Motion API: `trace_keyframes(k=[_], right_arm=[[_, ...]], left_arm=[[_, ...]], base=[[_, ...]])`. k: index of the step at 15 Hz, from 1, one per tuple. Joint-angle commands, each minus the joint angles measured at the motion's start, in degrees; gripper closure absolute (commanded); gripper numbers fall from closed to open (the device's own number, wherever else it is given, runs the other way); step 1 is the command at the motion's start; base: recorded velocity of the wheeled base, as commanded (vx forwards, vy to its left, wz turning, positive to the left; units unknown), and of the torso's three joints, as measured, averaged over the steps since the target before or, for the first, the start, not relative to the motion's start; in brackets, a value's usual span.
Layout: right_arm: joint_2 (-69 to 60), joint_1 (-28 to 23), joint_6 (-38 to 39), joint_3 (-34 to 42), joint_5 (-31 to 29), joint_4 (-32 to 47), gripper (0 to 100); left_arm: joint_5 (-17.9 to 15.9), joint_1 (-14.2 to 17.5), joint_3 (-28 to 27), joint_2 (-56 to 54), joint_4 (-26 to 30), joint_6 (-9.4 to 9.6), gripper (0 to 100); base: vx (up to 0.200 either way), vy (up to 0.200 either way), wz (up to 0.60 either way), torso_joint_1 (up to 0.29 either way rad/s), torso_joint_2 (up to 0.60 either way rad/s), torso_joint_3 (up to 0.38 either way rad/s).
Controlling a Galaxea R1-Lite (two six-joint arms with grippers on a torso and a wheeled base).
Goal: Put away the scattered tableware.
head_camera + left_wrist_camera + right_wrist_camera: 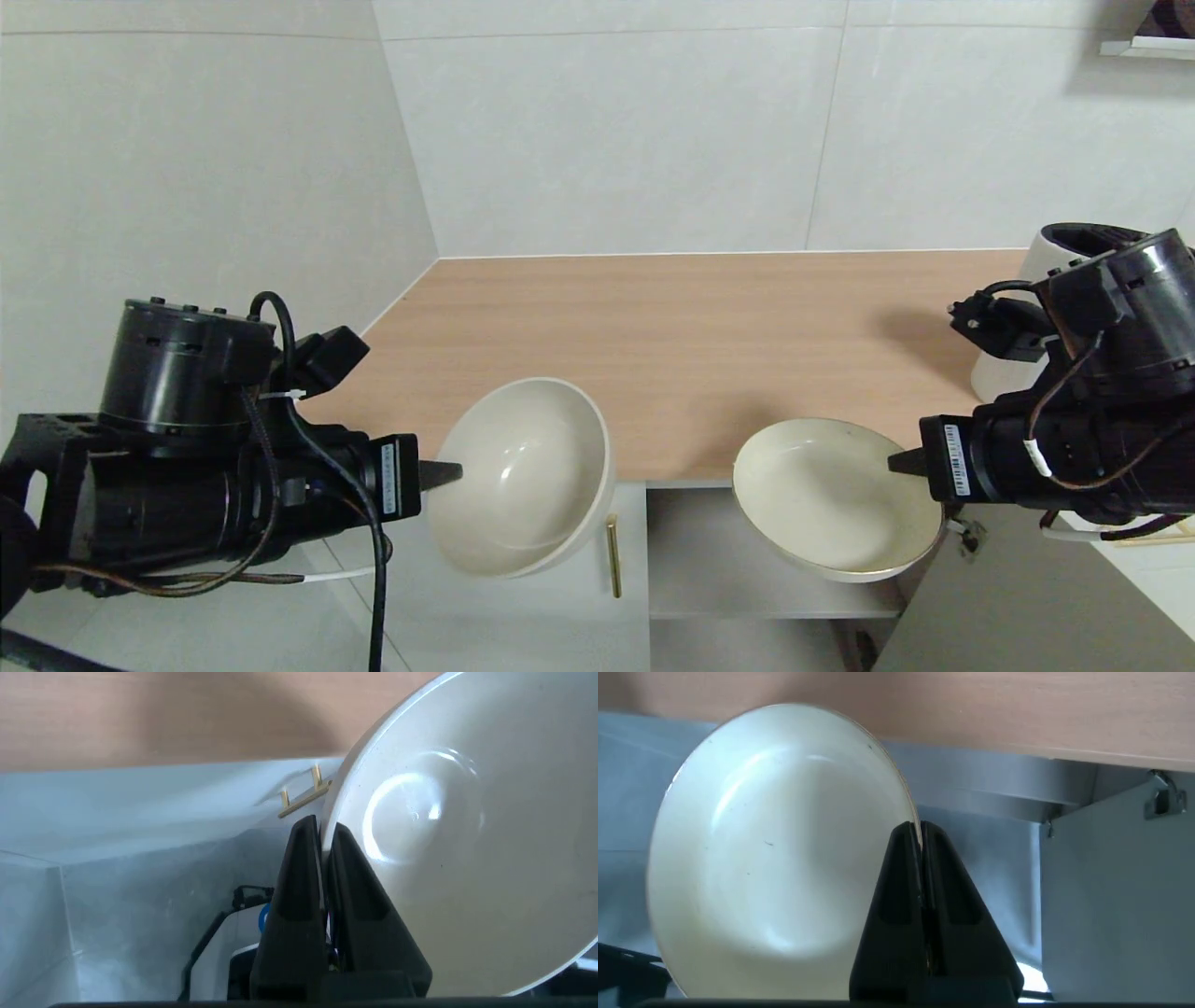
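Gripping a deep bowl (523, 476) by its rim in the left end effector (446, 473), off the tabletop's (700, 336) front edge; pinching a shallow dish (831, 495) likewise in the right end effector (901, 460).

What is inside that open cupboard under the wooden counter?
A pale shelf and the grey back wall of the cupboard. The plate in the right gripper covers the right part, so what lies there cannot be seen.
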Motion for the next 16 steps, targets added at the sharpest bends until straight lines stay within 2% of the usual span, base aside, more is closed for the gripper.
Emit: trace_keyframes(k=[1,2,12,14,16], right_arm=[[-0.37,0.03,-0.17,0.4,-0.01,0.0,100],[0.07,0.03,-1.14,0.49,-0.01,0.0,100],[1.39,0.03,-1.22,1.28,-0.1,-0.09,100],[1.65,0.03,-1.22,1.37,-0.1,-0.09,100],[1.65,0.03,-1.22,1.45,-0.1,-0.09,100]], left_arm=[[-0.02,-0.15,0.15,-0.09,-0.04,-0.03,100],[-0.02,-0.15,0.15,-0.09,-0.13,-0.03,100],[-0.02,-0.15,0.24,-0.44,0.04,0.23,100],[0.07,-0.15,1.12,-0.53,-0.04,2.52,100],[0.07,-0.15,1.38,-0.53,-0.04,3.13,100]], base=[[-0.2,0.0,0.0,0.002,0.0,0.007],[-0.2,0.0,0.0,-0.002,0.0,0.002],[0.0,0.0,0.0,0.0,0.0,0.0],[0.0,0.0,0.0,0.0,0.0,0.0],[0.0,0.0,0.0,-0.093,0.22,0.124]])
